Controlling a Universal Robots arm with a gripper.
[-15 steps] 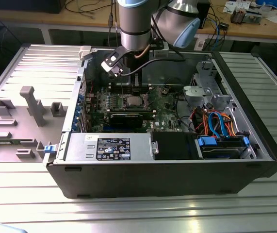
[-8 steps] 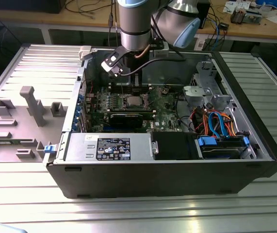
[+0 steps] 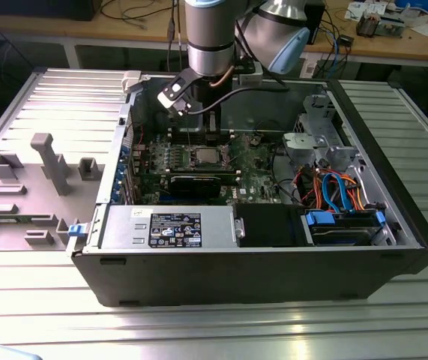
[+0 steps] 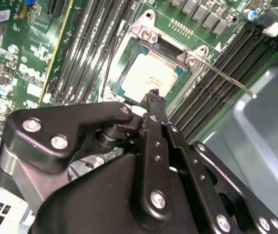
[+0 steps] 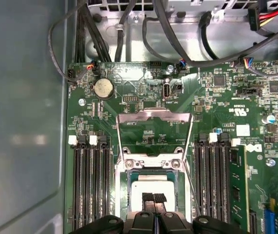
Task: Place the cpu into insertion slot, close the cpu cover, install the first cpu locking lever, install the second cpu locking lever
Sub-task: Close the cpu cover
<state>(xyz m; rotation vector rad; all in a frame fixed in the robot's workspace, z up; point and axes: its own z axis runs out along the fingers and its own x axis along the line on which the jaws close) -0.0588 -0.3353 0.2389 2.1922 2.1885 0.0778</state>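
Centre of the exterior view: the small square silvery-grey cpu is seated in the silver-rimmed square insertion slot on the green motherboard.

Risk, as judged: the thin silver wire locking lever stands unlatched beside the socket. A sideways slip could skate off it or scrape the chip.

The black gripper, pinched narrow and holding nothing, is poised over the cpu's edge; contact cannot be confirmed.

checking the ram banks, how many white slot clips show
4 white clips: two on each side of the insertion slot; the gripper may hide more.
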